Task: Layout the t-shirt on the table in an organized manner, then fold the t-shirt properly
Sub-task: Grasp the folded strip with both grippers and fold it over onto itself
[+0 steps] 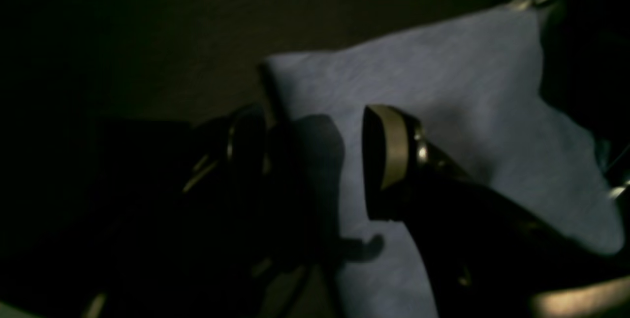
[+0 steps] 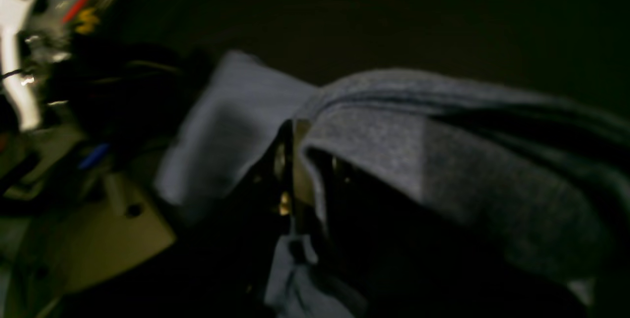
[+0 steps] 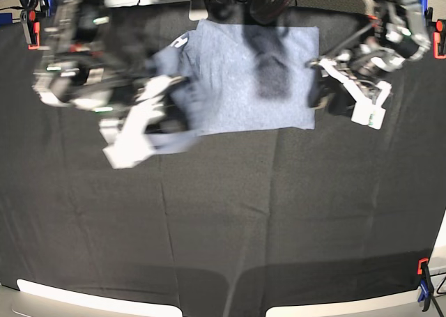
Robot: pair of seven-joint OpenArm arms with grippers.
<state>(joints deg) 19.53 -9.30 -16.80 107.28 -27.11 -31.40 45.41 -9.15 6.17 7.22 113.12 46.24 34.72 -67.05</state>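
Shirt (image 3: pixel 251 80): lies at the far middle of the table (image 3: pixel 223 219), partly folded into a rough rectangle, plain side up, one side bunched and lifted toward the right gripper. Looks thin, soft, light and limp; it should drape and crease and won't hold shape. Best taken at hems, corners or fold edges, pinching all layers, not mid-panel.

Right gripper (image 2: pixel 295 180): pressed together on a fold of shirt edge, cloth hanging over the jaw; motion-blurred in the base view.

Left gripper (image 1: pixel 315 160): part open, well above the shirt's side edge, nothing in it.

Table: black cloth, clamps at the edges.
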